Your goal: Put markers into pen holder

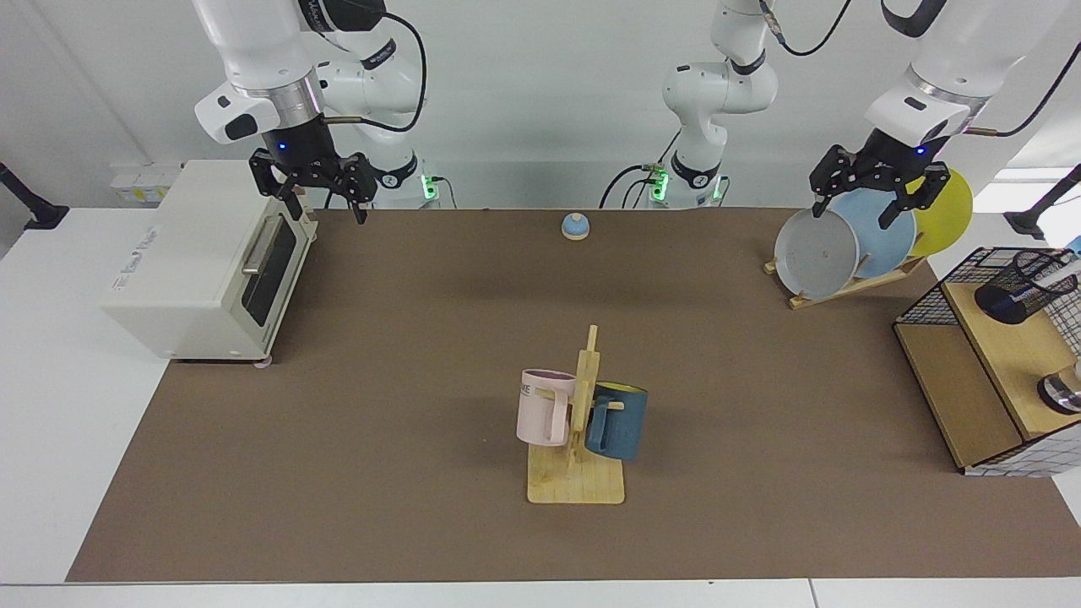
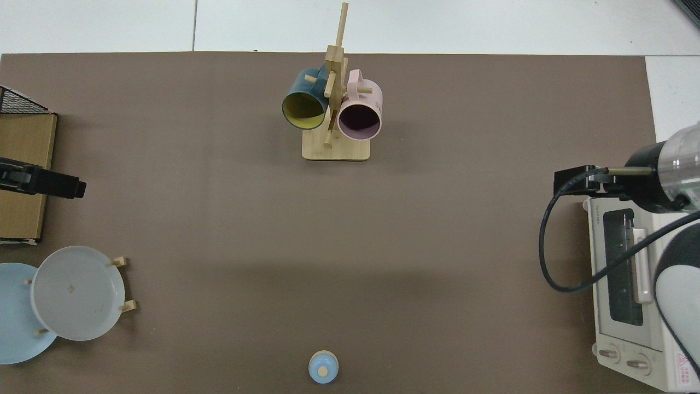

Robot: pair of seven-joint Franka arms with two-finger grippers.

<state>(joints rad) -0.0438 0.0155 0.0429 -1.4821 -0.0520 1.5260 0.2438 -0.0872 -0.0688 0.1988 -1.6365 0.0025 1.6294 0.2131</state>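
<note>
While both end effectors hover open and empty, left end effector (image 1: 851, 211) is near the wooden shelf.

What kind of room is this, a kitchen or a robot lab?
Most likely a robot lab set up like a kitchen. Two white robot arms stand at a table with a brown mat, and on it sit a toaster oven, a mug rack and a plate rack.

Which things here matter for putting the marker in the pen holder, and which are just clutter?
Job: marker, pen holder, left claw near the wooden shelf, right claw waiting by the toaster oven.
Clutter: mugs, bell.
</note>
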